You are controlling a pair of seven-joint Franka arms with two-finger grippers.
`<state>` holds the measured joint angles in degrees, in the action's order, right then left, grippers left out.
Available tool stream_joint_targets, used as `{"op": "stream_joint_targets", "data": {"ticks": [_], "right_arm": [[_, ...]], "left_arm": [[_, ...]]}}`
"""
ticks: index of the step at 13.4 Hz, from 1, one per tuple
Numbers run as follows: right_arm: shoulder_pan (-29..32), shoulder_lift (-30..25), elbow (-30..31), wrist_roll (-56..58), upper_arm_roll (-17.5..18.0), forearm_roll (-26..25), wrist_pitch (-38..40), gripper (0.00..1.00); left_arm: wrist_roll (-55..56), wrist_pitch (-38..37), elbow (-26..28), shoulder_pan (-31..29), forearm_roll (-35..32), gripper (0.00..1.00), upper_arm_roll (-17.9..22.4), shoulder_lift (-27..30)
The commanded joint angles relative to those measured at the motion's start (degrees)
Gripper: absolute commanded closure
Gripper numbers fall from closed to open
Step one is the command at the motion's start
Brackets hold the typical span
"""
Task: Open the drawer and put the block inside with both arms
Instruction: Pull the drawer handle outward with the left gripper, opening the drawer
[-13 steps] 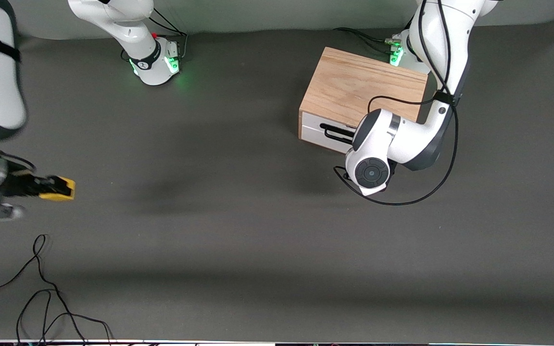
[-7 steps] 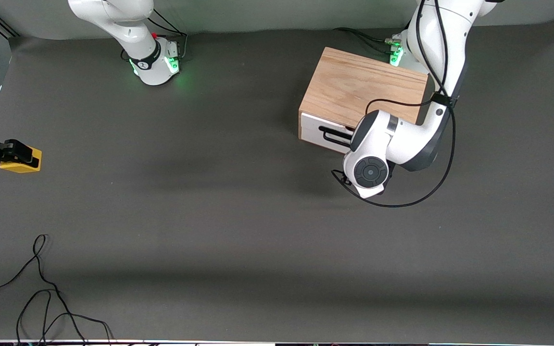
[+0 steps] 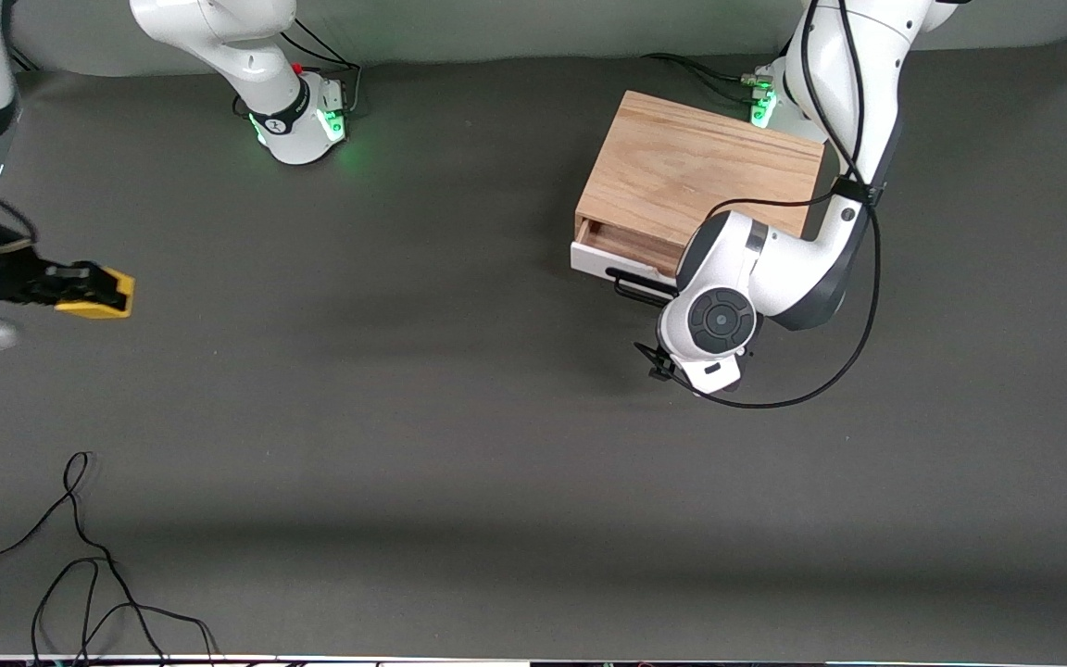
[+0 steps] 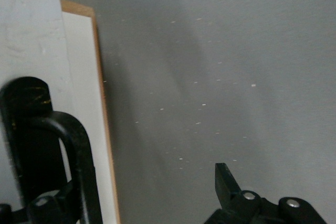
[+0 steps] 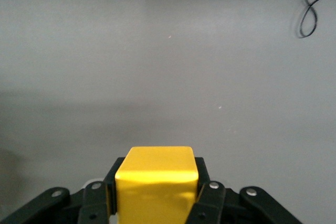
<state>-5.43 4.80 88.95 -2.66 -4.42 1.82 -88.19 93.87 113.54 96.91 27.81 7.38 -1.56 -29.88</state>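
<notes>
Distance along the bench is what the coming move turns on: the block [image 3: 95, 291] sits pinched in the right pincer [image 3: 80, 289], up over the bench's edge at the right arm's end, while the drawer [image 3: 615, 257] it is meant for lies well apart, toward the left arm's end. The right wrist view shows the yellow cube squarely between the black fingers [image 5: 206, 199], which press on two of its sides.

The drawer is pulled out only a little from the wooden cabinet [image 3: 696, 169]; a narrow strip of its wood floor shows between the white front and the cabinet's top. Its long axis, like the black handle [image 3: 633, 285], runs along the cabinet's front face, slanted to the bench's edges. The left pincer [image 4: 131, 192] is at that handle, under the left arm's bulky wrist [image 3: 719, 320]. In the left wrist view one finger stands right at the handle bar and the other finger [image 4: 227, 183] well off it, so the fingers look spread with no squeeze on the bar.

Judged from this, the gap is still too slim for the cube, and the left wrist hangs over the drawer's front, in the way of a drop from above. A loose cable [image 3: 80, 556] lies near the bench's front corner, clear of the path.
</notes>
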Motion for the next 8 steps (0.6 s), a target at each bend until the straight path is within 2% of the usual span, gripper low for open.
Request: {"op": "stream_joint_targets", "data": {"ticks": [1,3,8], "right_arm": [[-1.34,-5.23,7.36,-2.43,-0.15,-1.20,-3.82,0.84],[-1.42,-6.99,10.36,-2.96,-0.15,-1.20,-5.67,0.84],[-1.16,-6.91,10.02,-2.87,-0.59,-1.20,-5.41,0.84]], "left_arm": [[-0.09,4.92,-2.25,0.32,-1.32,0.01,0.86,-0.88],[-0.43,7.91,-3.04,0.14,-1.32,0.01,0.95,-0.97],[-4.91,10.03,-5.67,-1.61,-1.23,0.01,0.95,-1.06]]}}
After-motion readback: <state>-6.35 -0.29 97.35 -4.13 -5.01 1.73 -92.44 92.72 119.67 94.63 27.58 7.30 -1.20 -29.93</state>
